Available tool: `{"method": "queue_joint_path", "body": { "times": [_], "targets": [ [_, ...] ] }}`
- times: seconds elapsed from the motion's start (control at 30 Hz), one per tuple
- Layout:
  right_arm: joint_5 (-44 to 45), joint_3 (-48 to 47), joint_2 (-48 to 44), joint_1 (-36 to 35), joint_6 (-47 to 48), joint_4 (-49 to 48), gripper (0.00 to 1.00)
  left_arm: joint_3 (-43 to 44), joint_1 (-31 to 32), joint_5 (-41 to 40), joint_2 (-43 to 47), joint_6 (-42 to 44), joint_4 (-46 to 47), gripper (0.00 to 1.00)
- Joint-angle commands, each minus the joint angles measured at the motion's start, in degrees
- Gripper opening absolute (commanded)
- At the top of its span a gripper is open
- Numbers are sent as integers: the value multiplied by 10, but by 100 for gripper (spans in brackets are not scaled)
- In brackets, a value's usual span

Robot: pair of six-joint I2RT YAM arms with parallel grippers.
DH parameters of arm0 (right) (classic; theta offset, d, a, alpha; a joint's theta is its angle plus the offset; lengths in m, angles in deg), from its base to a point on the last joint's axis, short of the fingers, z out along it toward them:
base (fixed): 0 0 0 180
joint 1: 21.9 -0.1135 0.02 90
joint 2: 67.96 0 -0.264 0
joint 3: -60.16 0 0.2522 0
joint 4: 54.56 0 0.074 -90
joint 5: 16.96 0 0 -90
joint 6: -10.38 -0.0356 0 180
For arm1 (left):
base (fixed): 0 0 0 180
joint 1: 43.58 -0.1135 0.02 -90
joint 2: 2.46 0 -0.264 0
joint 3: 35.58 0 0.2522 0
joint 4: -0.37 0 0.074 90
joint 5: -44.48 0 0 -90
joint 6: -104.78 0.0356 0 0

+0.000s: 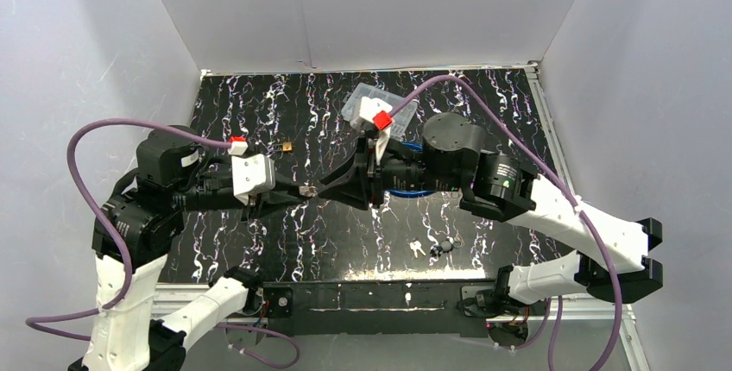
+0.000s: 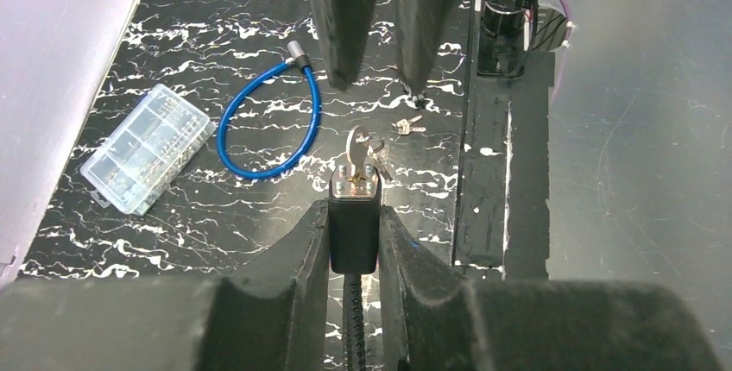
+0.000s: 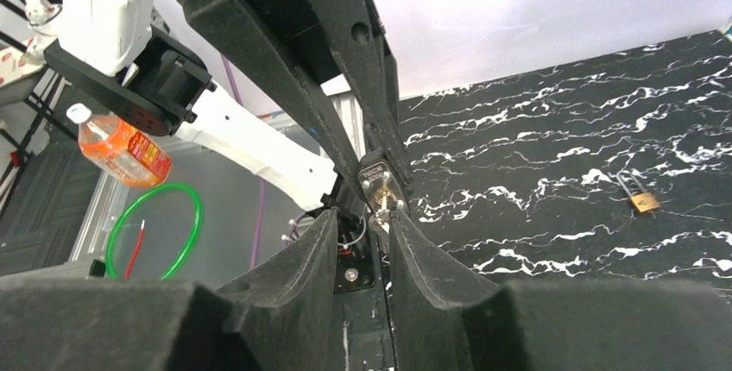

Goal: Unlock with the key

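Above the middle of a black, white-veined table (image 1: pixel 483 95), two robot arms meet tip to tip. The left gripper (image 2: pixel 354 209) comes in from the left and is clamped on the sides of a black lock (image 2: pixel 354 246), holding it clear of the tabletop with its metal face turned toward the other arm. A silver key (image 2: pixel 356 148) stands in that face, with a ring and a second small key hanging beside it. The right gripper (image 2: pixel 380 82) faces the lock from the opposite side. Its two fingers are spread apart, and in the left wrist view their tips stop just short of the key's head. In its own wrist view the key head sits in the gap between the fingertips, near one of them, and whether it touches cannot be told. On the table behind lie a blue cable (image 2: pixel 221 129) curled in a loop, a clear plastic box (image 2: pixel 142 148) of small parts just beside it, a pair of loose keys (image 2: pixel 406 125) near the front rail, and a small brass padlock (image 3: pixel 640 201) well apart from the rest
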Motion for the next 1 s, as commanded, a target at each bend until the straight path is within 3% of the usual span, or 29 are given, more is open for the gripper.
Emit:
{"method": "queue_joint_path", "body": {
  "times": [0.0, 0.37, 0.8, 0.97],
  "targets": [
    [9, -19, 10, -15, 13, -12, 35, 15, 2, 26, -4, -28, 6, 0],
    [1, -39, 35, -19, 17, 2, 25, 33, 2, 35, -11, -32, -5, 0],
    [41, -63, 49, -22, 48, 32, 24, 55, 2, 41, -22, -21, -23, 0],
    [19, -65, 51, -23, 58, 33, 8, 66, 2, 43, -29, -18, -32, 0]
  ]
}}
